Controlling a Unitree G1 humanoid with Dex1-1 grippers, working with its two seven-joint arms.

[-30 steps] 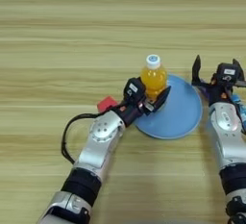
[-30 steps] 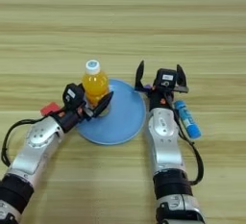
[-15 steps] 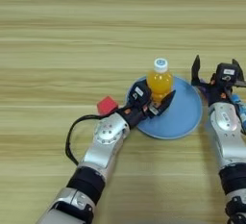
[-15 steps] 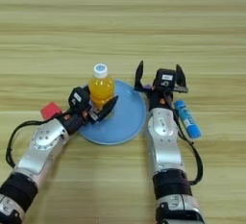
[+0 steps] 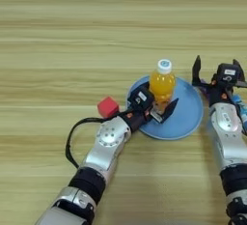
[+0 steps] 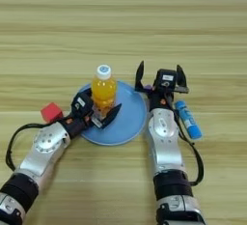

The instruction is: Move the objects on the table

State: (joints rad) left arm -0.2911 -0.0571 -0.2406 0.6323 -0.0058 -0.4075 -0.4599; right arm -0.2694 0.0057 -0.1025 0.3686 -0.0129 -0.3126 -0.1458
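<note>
On the blue plate [image 5: 185, 122] our left pincer [image 5: 155, 112] releases the upright orange bottle [image 5: 162, 84]; our right pincer [image 6: 160, 78] waits spread beside. We judge the red cube [image 5: 108, 107] remains unmoved on the table [image 5: 96, 35].

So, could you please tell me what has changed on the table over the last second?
The left gripper has carried the small orange-drink bottle with a white cap to the right, from the round light-blue plate's left edge to over the plate, and has released it. The small red cube, now uncovered, the open right gripper and the blue-and-white tube stayed put.
</note>
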